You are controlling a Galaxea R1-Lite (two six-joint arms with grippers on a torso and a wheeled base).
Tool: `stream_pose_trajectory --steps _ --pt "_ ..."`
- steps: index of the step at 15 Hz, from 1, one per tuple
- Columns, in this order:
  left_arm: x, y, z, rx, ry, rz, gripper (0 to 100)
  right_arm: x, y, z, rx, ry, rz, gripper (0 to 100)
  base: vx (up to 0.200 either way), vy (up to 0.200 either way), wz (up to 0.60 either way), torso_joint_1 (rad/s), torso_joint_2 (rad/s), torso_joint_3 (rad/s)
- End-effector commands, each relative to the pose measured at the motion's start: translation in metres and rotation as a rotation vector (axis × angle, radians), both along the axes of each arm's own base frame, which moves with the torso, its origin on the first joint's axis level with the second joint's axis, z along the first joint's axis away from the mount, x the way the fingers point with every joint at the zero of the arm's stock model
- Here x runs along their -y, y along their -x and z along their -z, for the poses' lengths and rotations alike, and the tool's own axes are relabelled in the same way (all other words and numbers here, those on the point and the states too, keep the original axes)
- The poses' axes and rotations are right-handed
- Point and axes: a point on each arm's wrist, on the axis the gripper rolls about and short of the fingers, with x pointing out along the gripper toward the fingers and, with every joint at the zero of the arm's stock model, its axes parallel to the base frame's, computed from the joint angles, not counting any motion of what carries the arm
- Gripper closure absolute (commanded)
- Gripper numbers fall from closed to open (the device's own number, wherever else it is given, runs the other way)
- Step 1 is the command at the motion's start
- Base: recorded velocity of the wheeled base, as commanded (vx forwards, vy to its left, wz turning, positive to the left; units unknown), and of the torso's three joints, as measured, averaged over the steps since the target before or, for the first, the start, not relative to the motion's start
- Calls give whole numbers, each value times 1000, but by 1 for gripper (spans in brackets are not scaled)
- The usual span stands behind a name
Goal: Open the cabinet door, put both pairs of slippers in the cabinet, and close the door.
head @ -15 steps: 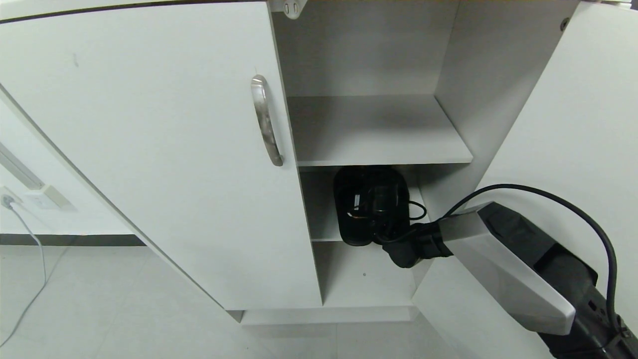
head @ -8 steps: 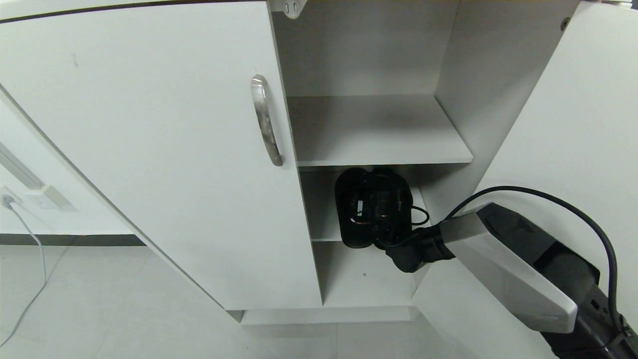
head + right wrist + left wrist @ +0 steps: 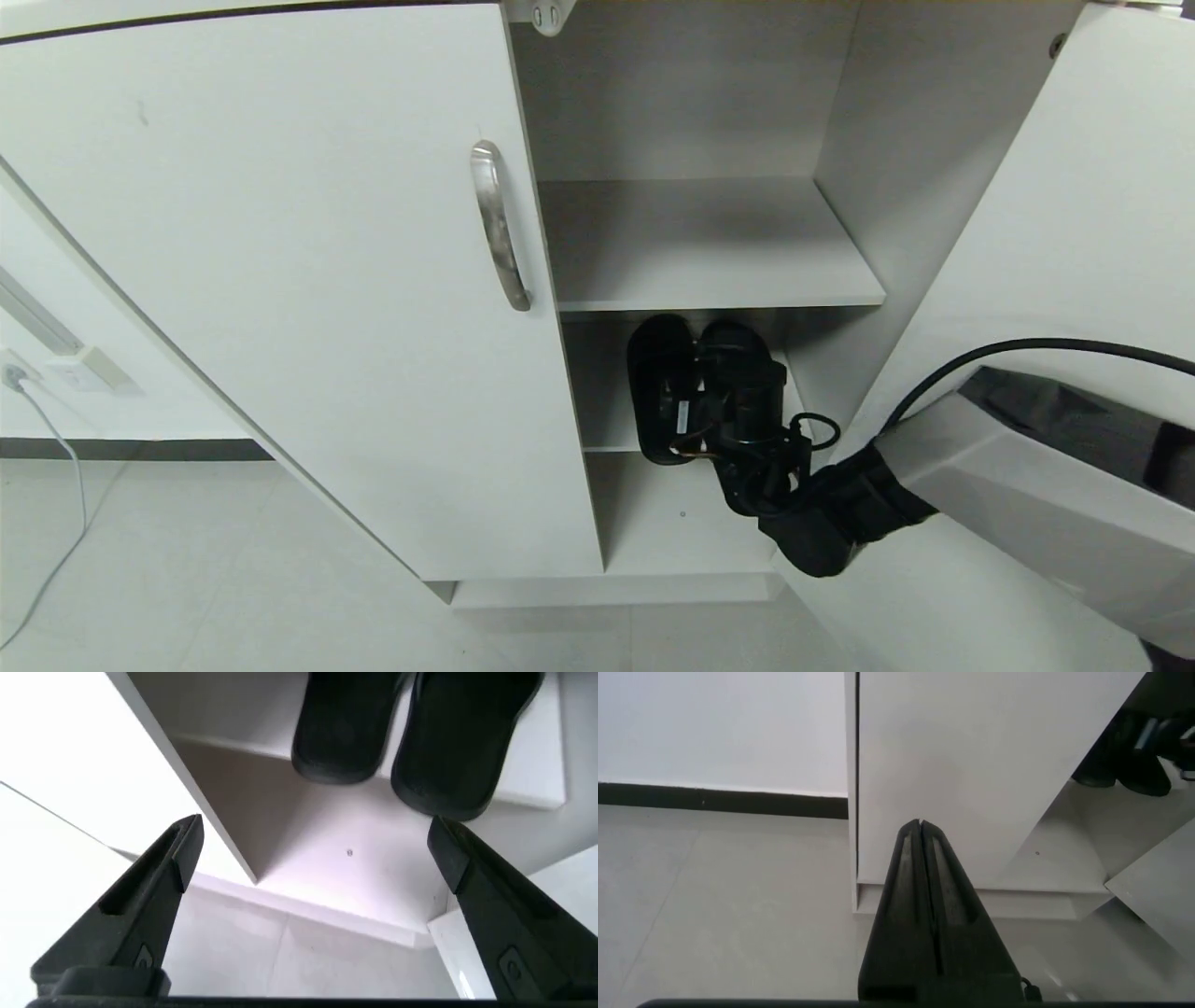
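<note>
A pair of black slippers (image 3: 695,383) lies side by side on the cabinet's middle shelf (image 3: 605,415), heels at the front edge. My right gripper (image 3: 752,462) hangs just in front of and below them, open and empty. In the right wrist view its fingers (image 3: 163,873) stand wide apart with the slippers' heels (image 3: 402,719) beyond them. My left gripper (image 3: 920,826) is shut on nothing, low above the floor before the cabinet's base; the slippers (image 3: 1125,751) show off to its side.
The cabinet's right door (image 3: 1074,233) stands wide open beside my right arm. The left door (image 3: 280,261) with its metal handle (image 3: 499,224) is closed. The upper shelf (image 3: 700,243) and bottom compartment (image 3: 672,523) are bare. A wall socket with cable (image 3: 19,378) sits at the left.
My right arm has drawn back out of the cabinet, leaving the slippers on the middle shelf. The right slipper now lies a little farther right.
</note>
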Motion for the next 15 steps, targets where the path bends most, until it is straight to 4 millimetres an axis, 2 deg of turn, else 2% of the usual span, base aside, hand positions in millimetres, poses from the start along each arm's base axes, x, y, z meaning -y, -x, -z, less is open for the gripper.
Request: stream_pose_trajectory --steps 1,3,5,10,15 --pt "0 0 0 -1 0 -1 100 9 46 -30 12 -16 -72 0 0 0 0 0 0 0" --pt "0 0 0 -1 0 -1 100 14 76 -24 -23 9 -145 0 0 0 0 0 0 0" --pt "0 0 0 -2 1 -1 100 11 88 -18 -35 32 -181 0 0 0 0 0 0 0" --pt "0 0 0 1 3 -1 100 9 90 -15 -41 47 -220 0 0 0 0 0 0 0" --pt "0 0 0 -1 3 -1 100 8 91 -14 -42 48 -228 0 -200 0 0 1 1 0"
